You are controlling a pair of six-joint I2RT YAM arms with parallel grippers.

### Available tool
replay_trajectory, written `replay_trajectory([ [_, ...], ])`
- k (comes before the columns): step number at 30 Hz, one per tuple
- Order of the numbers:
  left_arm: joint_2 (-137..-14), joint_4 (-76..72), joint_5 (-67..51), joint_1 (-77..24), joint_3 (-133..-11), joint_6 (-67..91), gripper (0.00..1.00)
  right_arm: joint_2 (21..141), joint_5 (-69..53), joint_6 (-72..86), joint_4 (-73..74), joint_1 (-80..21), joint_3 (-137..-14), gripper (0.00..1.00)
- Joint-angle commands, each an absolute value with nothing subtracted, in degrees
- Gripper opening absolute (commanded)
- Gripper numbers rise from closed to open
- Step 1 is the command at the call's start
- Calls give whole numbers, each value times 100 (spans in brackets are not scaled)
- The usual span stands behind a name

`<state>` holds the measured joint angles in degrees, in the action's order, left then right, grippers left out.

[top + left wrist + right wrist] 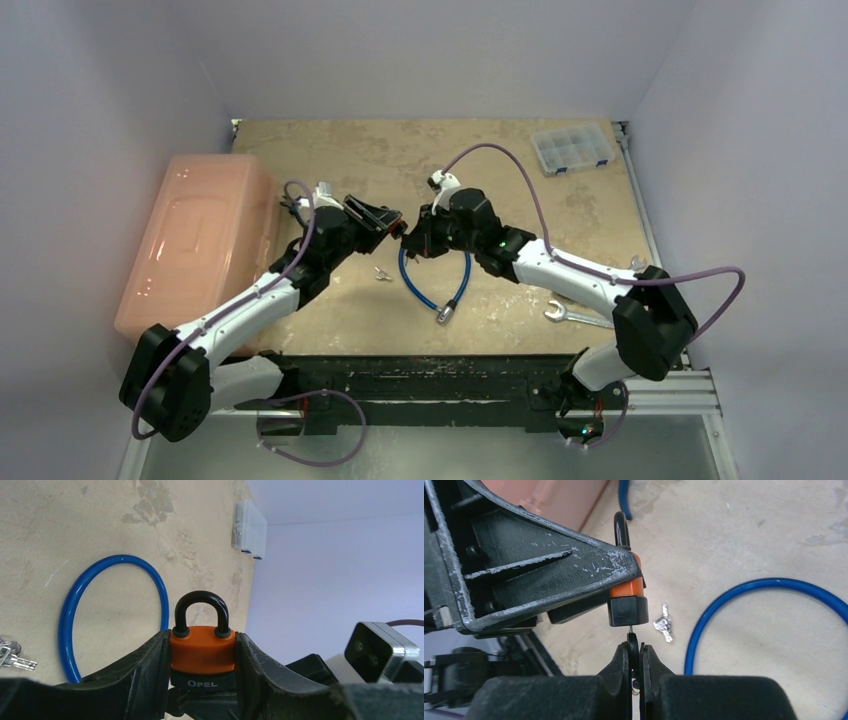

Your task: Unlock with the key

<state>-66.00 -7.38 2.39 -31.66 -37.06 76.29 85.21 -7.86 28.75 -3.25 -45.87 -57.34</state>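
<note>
At table centre, over the worn, mottled tan board (749, 530), the two grippers meet nose to nose.

- Left gripper (392, 225): clamped on the padlock (202, 655). Its scuffed black fingers (150, 665) press flat against both sides.
- Padlock: held off the board. Squat orange body, black base cap lettered OPEL, glossy black shackle arched with both legs seated.
- Right gripper (634, 652): pinched tight on the key (632, 642). The thin black disc head sits between the pads, and the slim metal blade enters the padlock's base.
- On the board: a smooth blue cable (769, 582) in a loop, with small silvery spare keys (663, 625) just beside it.
- Left side: a translucent pink lidded box (200, 235).
- Right side: a flat steel wrench (575, 317).
</note>
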Motion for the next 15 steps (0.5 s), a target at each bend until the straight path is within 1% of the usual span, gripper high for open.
replay_trajectory([
  [1, -6354, -1141, -919, -3548, -3703, 7468, 0, 8375, -1565, 3355, -2098, -4320, -6047, 0],
  [15, -5958, -2353, -1378, -3544, -3226, 7233, 0, 8130, -2230, 3955, -2639, -4193, -5971, 0],
])
